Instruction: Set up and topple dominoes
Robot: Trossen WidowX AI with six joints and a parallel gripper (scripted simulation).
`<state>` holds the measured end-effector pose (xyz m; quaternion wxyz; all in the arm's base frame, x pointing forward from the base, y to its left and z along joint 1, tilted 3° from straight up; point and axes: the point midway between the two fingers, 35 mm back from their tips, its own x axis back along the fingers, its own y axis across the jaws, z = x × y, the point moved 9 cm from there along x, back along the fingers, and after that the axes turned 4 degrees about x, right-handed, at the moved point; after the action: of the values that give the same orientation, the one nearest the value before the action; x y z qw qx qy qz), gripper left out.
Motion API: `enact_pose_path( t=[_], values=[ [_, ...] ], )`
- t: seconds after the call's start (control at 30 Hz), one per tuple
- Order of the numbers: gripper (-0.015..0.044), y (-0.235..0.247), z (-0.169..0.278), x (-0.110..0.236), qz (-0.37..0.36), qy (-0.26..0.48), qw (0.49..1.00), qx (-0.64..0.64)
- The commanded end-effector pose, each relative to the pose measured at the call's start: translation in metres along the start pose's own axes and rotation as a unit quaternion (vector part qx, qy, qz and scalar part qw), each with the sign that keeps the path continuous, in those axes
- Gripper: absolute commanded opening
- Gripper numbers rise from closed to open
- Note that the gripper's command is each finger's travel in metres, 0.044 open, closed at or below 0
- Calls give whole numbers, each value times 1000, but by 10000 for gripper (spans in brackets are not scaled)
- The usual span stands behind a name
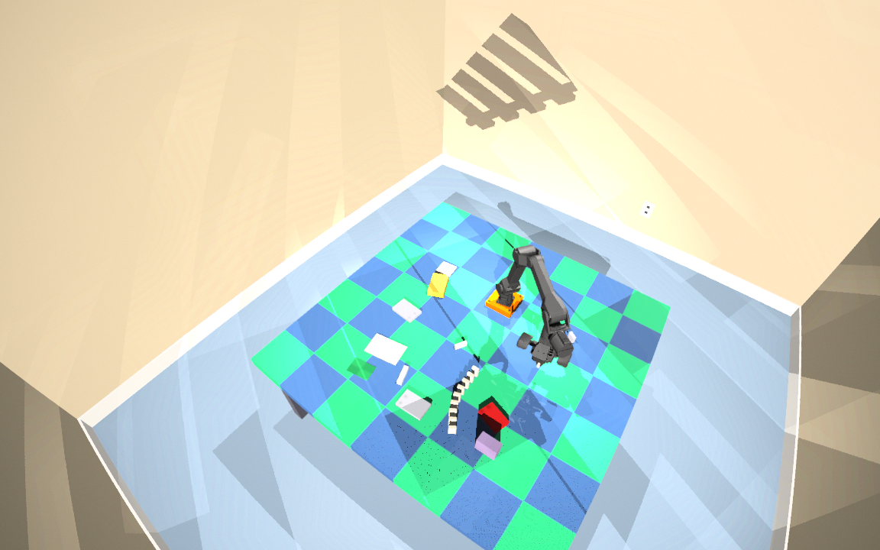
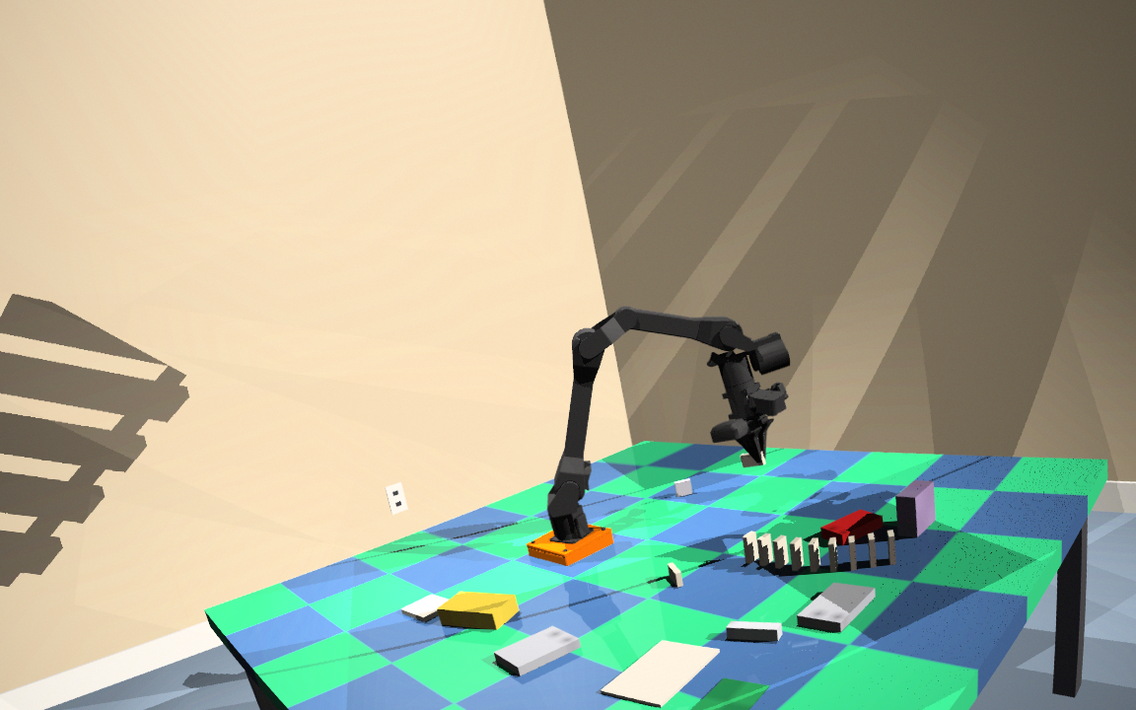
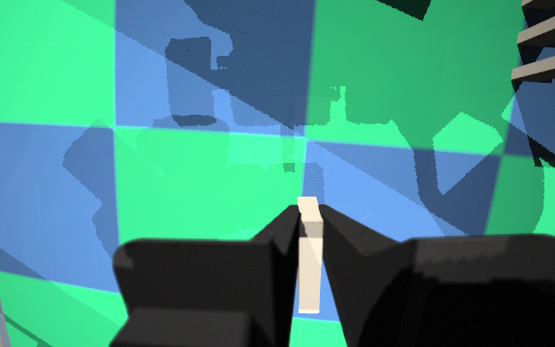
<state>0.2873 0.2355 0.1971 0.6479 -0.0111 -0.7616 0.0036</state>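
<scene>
The gripper (image 3: 309, 212) is clamped on a cream domino (image 3: 309, 251), pinched edge-on between the black fingers and held up off the checkered table (image 2: 978, 494). From the arm's orange base (image 1: 502, 305), it hangs out toward four o'clock in the top view. The standing row of dominoes (image 1: 460, 399) lies at about eight o'clock from the gripper, with a red block (image 1: 492, 412) just beside it and a lilac block (image 1: 487, 444) nearby.

Top view looks steeply down from a high corner; exterior looks across the tabletop (image 2: 978, 565) from the side, nearer. Both share the arm (image 1: 544, 287); wrist looks down past the jaws.
</scene>
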Motion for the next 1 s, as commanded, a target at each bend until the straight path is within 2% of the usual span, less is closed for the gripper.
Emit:
enact_pose_path(
  t=[0.0, 0.97],
  values=[
    [27, 7, 1, -16, 5, -30, 999, 24],
    [27, 55, 21, -80, 12, -318, 939, 128]
  ],
)
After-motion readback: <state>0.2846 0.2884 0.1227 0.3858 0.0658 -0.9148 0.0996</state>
